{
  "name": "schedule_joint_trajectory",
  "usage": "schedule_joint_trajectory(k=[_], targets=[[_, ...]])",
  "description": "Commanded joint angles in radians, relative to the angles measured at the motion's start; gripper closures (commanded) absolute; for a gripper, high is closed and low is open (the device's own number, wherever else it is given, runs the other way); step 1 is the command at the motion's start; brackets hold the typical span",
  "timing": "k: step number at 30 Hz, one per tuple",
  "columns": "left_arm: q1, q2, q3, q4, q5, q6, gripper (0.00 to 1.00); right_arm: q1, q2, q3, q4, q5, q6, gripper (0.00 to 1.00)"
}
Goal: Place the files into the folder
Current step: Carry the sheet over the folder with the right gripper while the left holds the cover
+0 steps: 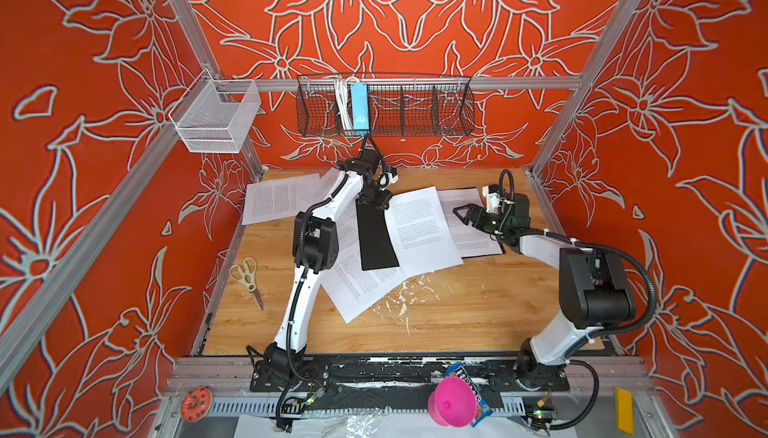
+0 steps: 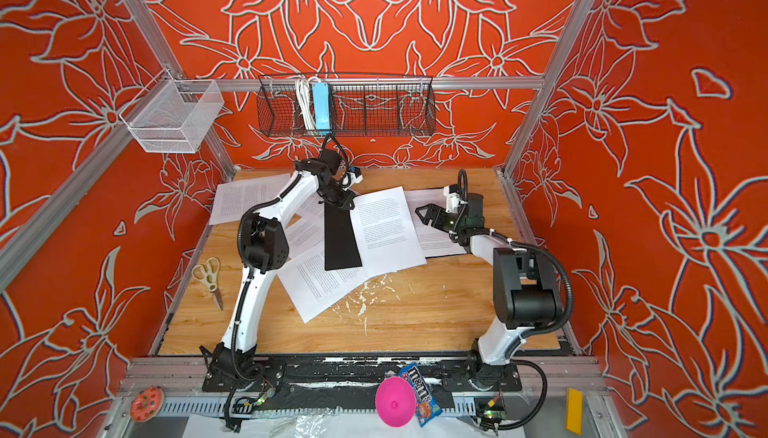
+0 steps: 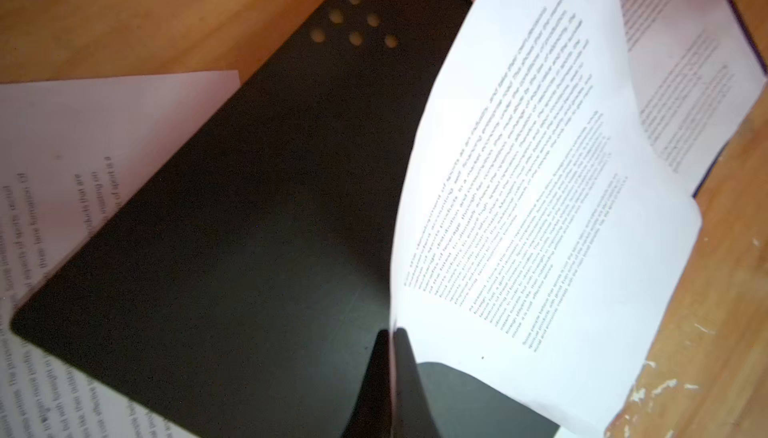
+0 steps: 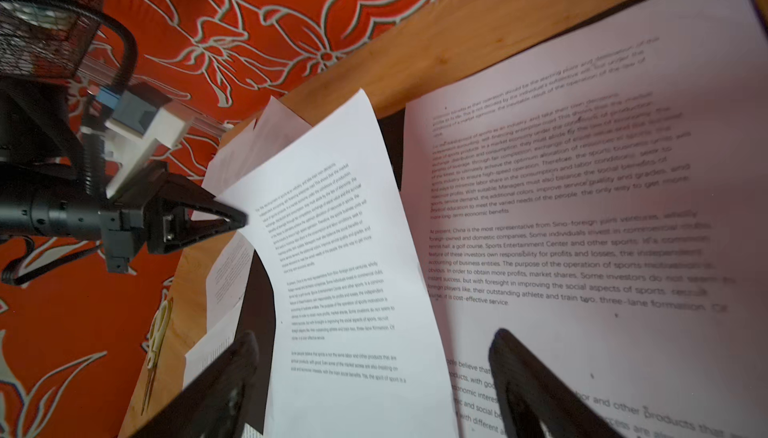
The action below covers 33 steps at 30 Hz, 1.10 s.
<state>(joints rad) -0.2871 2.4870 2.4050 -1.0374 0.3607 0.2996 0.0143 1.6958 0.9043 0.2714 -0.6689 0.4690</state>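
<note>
My left claw (image 3: 390, 373) pinches the file sheet (image 3: 540, 207); the folder (image 1: 376, 240) lies open, reaching rightward beneath my spread right claw (image 1: 459, 212).

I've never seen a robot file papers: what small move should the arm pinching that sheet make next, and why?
Probably slide it rightward. The left pincer is shut on the sheet's top edge, yet the sheet lies skew across the open folder's middle, not squarely on the page already inside. The right pincer hangs open nearby.
</note>
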Motion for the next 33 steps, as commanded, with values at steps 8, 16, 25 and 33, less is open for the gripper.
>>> schedule_joint_trajectory(k=[8,16,25,33], targets=[[0.005,0.069,0.018,0.092,-0.119,-0.003,1.0,0.04,0.123,0.096,-0.139,-0.088,-0.103,0.14],[0.008,0.083,0.025,0.099,-0.127,-0.001,1.0,0.063,0.209,0.187,-0.163,-0.11,-0.134,0.23],[0.008,0.09,0.034,0.097,-0.134,-0.008,1.0,0.072,0.308,0.285,-0.214,-0.133,-0.148,0.35],[0.006,0.092,0.034,0.109,-0.117,-0.027,1.0,0.089,0.368,0.35,-0.271,-0.141,-0.123,0.35]])
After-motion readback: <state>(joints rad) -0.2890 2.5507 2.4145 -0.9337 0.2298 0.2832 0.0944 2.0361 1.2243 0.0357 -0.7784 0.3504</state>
